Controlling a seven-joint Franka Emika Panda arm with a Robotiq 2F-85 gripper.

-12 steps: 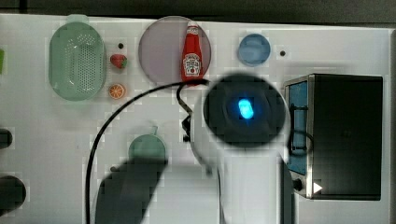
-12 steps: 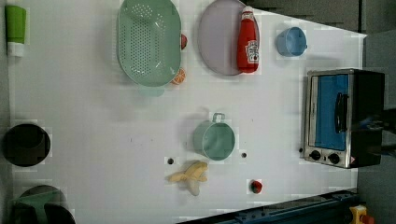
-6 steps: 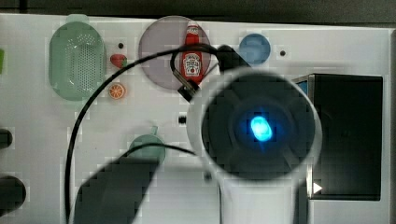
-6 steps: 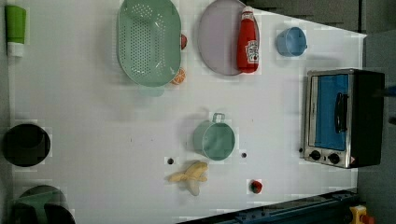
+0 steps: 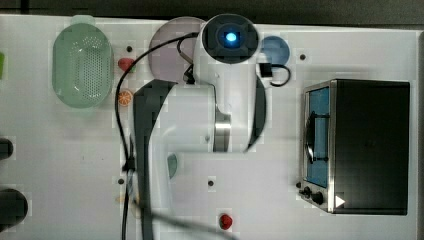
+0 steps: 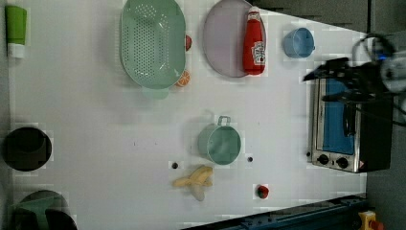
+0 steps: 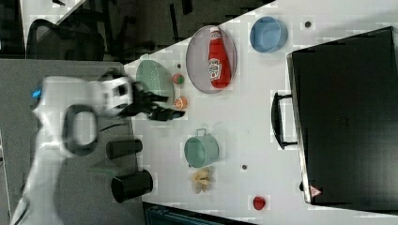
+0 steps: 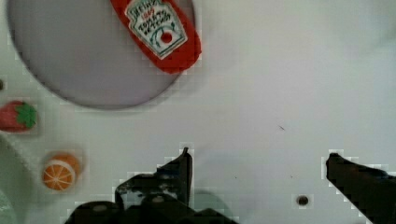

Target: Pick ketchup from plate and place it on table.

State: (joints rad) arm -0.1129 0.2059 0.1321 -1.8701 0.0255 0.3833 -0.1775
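The red ketchup point(image 6: 253, 40) bottle lies on its side at the right rim of the pale mauve plate point(image 6: 222, 38) in the left view. The right view shows the ketchup point(image 7: 217, 58) on the plate point(image 7: 197, 56) as well. In the wrist view my gripper point(image 8: 259, 163) is open with nothing between its dark fingers point(image 8: 184, 168), hovering over bare white table point(image 8: 280, 70); the ketchup point(image 8: 159, 30) and plate point(image 8: 79, 51) lie ahead of the fingertips. The gripper point(image 6: 318, 86) hangs at the left view's right. In the top view the arm's wrist covers the ketchup, leaving part of the plate point(image 5: 167, 45) bare.
A green colander point(image 5: 82, 65), a strawberry point(image 5: 126, 64) and an orange slice point(image 5: 125, 96) lie at the top view's left of the plate. A blue bowl point(image 5: 277, 47) and a toaster oven point(image 5: 365, 145) stand to the right. A teal pot point(image 6: 220, 143) and a banana point(image 6: 195, 179) sit mid-table.
The arm has swung up the top view and its wrist now covers the ketchup. The gripper has entered the left view from the right. The ketchup has not moved.
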